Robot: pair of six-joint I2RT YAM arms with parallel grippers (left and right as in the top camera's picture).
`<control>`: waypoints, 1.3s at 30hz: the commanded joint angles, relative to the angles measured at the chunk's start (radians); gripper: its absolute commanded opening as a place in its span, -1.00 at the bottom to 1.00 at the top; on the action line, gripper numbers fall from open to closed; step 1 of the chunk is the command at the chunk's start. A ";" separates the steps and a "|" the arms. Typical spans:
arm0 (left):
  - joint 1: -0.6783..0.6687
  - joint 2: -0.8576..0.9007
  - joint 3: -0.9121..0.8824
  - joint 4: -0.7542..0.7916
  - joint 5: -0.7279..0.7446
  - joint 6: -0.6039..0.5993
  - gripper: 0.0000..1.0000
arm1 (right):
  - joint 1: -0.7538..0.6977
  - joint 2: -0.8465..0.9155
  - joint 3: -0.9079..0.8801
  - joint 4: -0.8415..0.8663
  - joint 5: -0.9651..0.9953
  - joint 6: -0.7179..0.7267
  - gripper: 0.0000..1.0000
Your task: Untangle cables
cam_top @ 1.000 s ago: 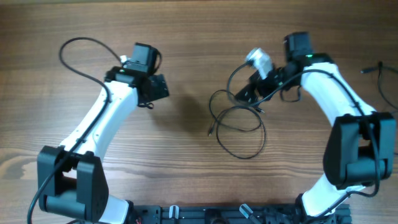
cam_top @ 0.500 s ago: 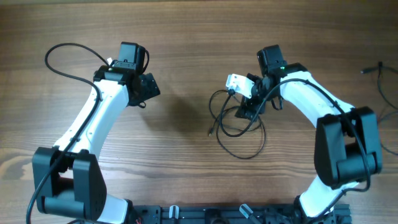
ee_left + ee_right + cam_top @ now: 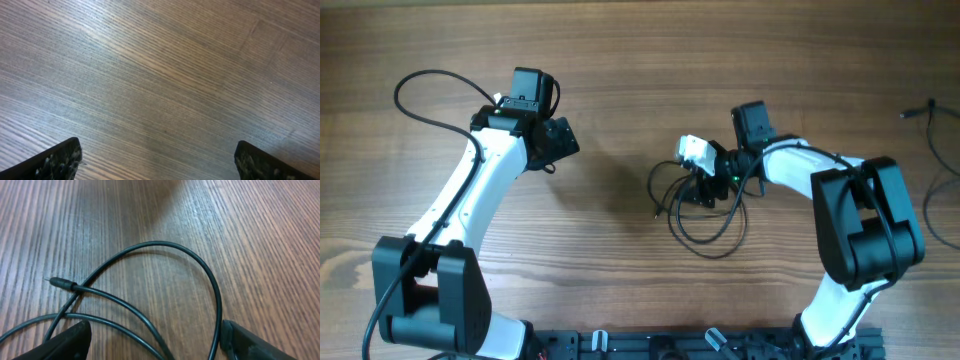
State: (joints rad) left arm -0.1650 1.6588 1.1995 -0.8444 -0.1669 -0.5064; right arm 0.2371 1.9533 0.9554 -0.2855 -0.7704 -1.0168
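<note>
Thin black cables (image 3: 705,215) lie in tangled loose loops on the wood table, right of centre. My right gripper (image 3: 705,188) sits low over the top of the tangle, fingers open. In the right wrist view the cable loops (image 3: 165,270) run between my open fingers (image 3: 155,345), with one strand against the right finger and a small plug end (image 3: 59,283) lying at the left. My left gripper (image 3: 558,140) is open over bare wood at the left, far from the cables; its wrist view shows only tabletop between its fingertips (image 3: 157,162).
Another thin dark cable (image 3: 932,125) lies at the far right edge of the table. A thicker black arm cable (image 3: 425,90) loops beside the left arm. The arm bases (image 3: 700,345) stand along the front edge.
My right gripper has swung left and down from the far side onto the cable tangle, nudging the upper loops. The left arm shifted slightly left a second ago, then stayed still.
</note>
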 commanded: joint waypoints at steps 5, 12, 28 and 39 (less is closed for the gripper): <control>0.004 0.008 -0.003 0.003 0.021 0.010 1.00 | 0.008 0.066 -0.131 0.155 0.179 0.233 -0.91; 0.004 0.008 -0.003 -0.002 0.036 0.031 1.00 | 0.003 -0.183 0.061 0.161 0.368 0.623 -0.91; 0.004 0.008 -0.003 -0.003 0.051 0.031 1.00 | -0.841 -0.579 0.175 0.096 1.299 1.445 -0.91; 0.004 0.008 -0.003 -0.012 0.073 0.031 1.00 | -0.932 -0.390 0.176 0.204 1.060 1.492 0.99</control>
State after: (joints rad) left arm -0.1650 1.6588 1.1995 -0.8555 -0.1055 -0.4873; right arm -0.6949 1.5551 1.1320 -0.1135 0.3096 0.4637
